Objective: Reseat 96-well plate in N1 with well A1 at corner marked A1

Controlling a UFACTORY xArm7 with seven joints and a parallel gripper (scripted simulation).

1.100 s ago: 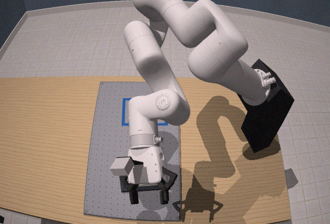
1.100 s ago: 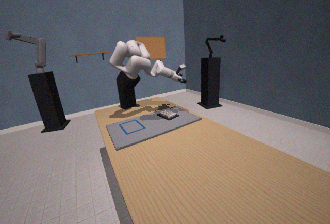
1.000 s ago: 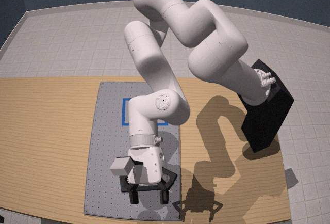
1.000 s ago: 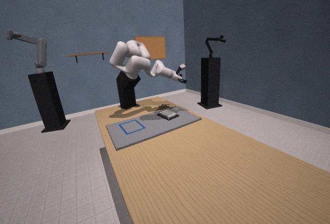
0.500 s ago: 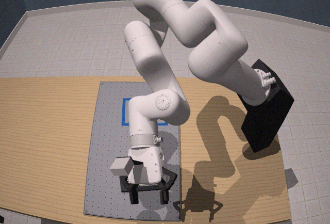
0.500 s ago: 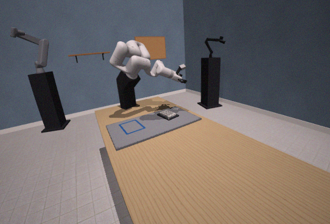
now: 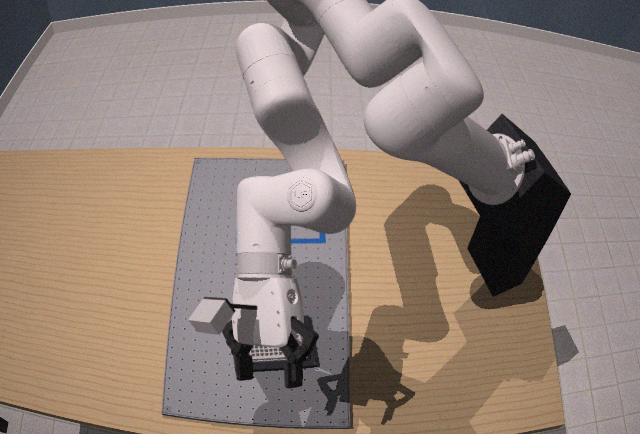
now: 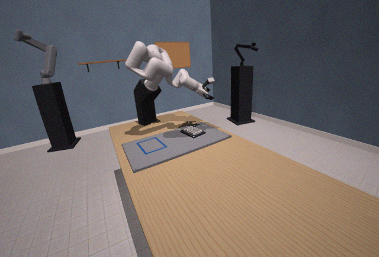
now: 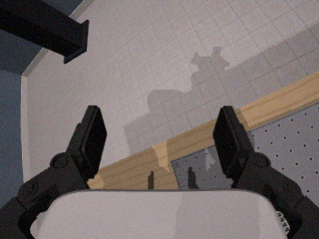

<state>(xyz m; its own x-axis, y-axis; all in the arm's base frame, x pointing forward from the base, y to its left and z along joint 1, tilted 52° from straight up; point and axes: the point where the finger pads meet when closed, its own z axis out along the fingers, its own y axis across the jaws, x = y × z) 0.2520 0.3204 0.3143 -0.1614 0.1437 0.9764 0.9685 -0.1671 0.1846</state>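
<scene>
Plate [image 8: 193,130] shows whole only from exterior view.

Even, fairly bright light from above casts hard arm shadows; top view bows at the edges.

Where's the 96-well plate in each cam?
Top: 96-well plate low centre, mostly hidden under the open gripper.
Exterior: mid-frame, on the far end of the grey deck.
Wrist: just a sliver at the lower right edge, beside the right finger's base.
Shared landmark: the grey deck's perforated surface.
</scene>
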